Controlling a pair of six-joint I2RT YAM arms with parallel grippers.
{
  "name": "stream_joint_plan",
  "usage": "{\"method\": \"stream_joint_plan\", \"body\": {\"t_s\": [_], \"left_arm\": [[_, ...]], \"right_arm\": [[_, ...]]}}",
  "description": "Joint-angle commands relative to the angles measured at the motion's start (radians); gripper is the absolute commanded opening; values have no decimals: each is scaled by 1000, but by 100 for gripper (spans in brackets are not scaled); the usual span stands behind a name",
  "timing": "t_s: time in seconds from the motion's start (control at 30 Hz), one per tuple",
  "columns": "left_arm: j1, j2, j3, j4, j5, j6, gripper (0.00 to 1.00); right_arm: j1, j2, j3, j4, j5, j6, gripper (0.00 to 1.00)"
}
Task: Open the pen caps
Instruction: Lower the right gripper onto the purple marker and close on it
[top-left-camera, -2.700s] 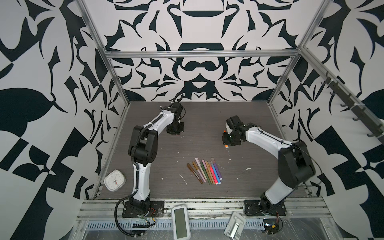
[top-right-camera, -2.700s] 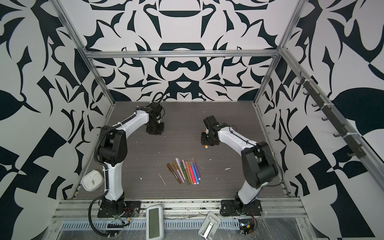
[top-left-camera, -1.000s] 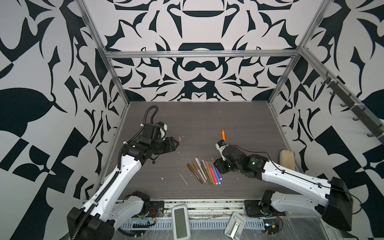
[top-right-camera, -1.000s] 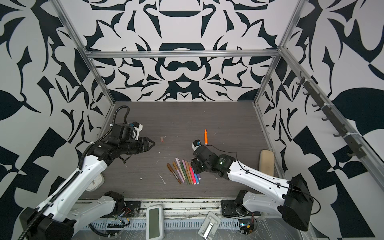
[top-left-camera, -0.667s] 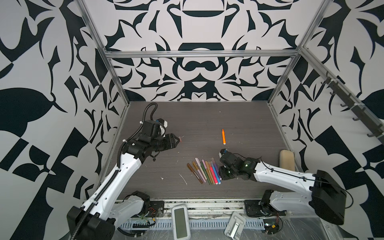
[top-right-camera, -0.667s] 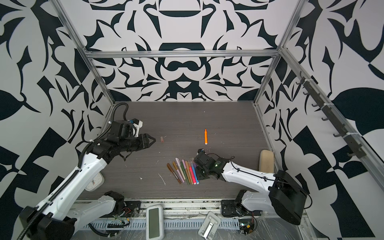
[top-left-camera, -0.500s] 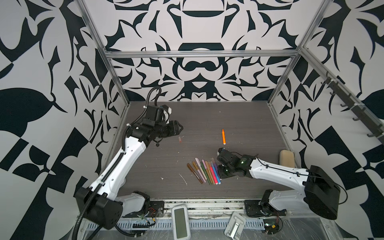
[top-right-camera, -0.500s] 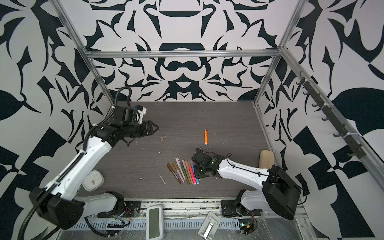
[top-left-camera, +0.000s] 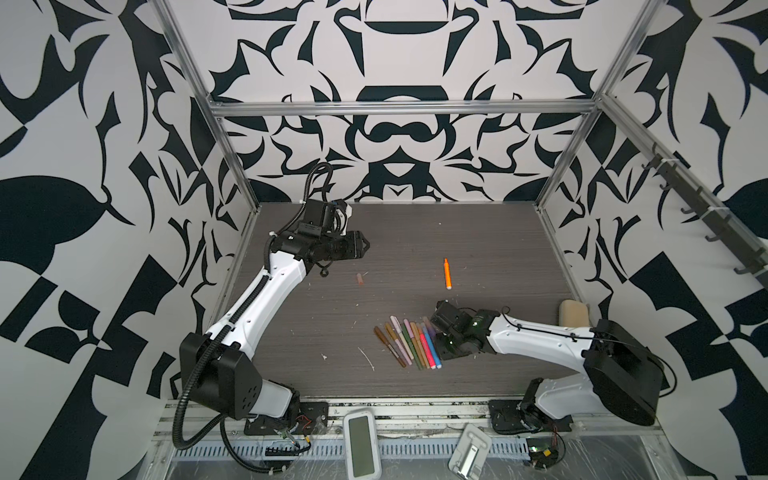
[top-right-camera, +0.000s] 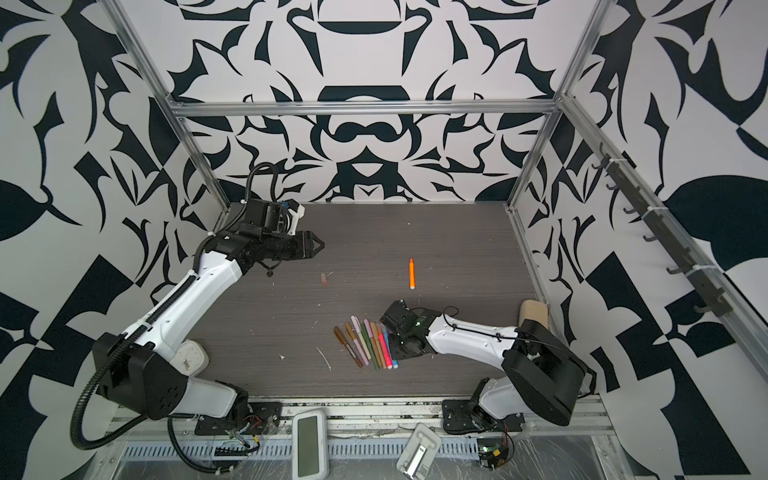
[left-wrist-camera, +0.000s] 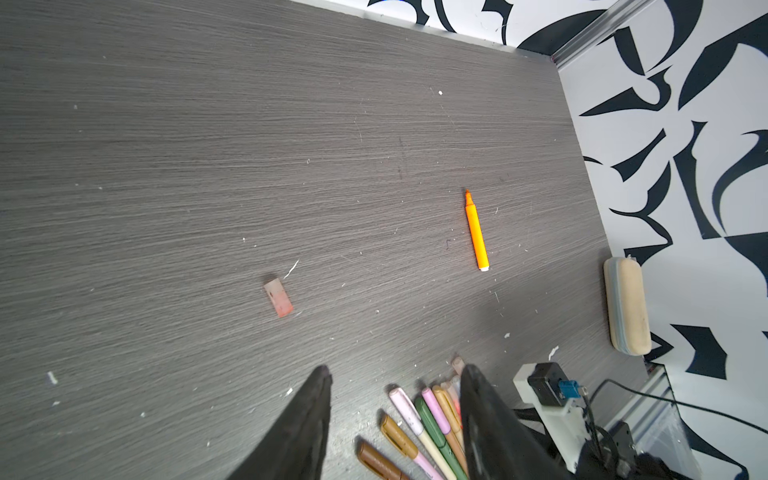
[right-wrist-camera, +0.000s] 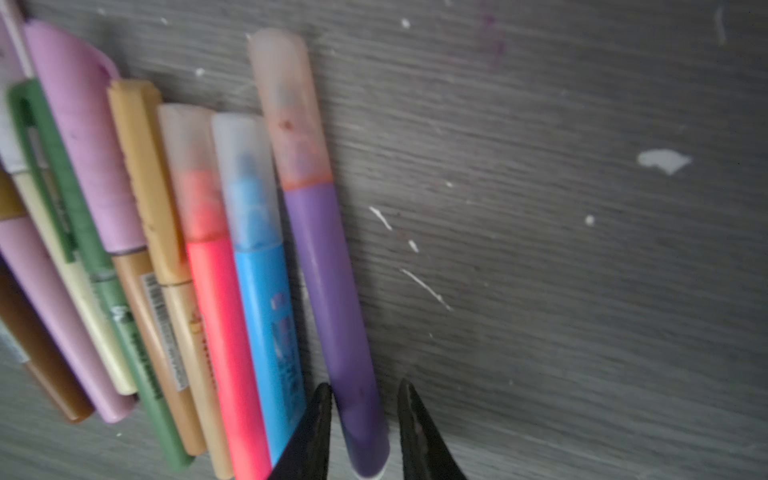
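My right claw (right-wrist-camera: 365, 384) is straddling the back end of the purple pen (right-wrist-camera: 328, 270). Its jaws are standing apart, with a thin strip of table (right-wrist-camera: 582, 291) showing on one side. The purple pen's translucent pinkish cap (right-wrist-camera: 291, 108) is sitting on the end farthest from my fingertips. The blue pen (right-wrist-camera: 266, 311) and pink-red pen (right-wrist-camera: 224, 332) are lying just beside it, both capped.

My left claw (left-wrist-camera: 397, 370) is hanging above the table, jaws wide apart around nothing. Ahead of it a loose pinkish cap (left-wrist-camera: 278, 297) is lying flat. Farther out, the orange pen (left-wrist-camera: 476, 232) is lying uncapped, well apart from that cap.
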Motion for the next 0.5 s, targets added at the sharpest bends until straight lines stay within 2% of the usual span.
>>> {"method": "stream_joint_plan", "body": {"t_s": [0.0,0.23,0.47], "left_arm": [[7,11,-1,33,29,7,54],[12,10,14,9,42,-20,56],[13,-8,-10,21,90,-44,57]], "right_arm": [[-7,-30,-2,-41,51,37,30],[-7,-47,3,-136,150,72,27],[-6,-35,4,-138,140,51,27]]}}
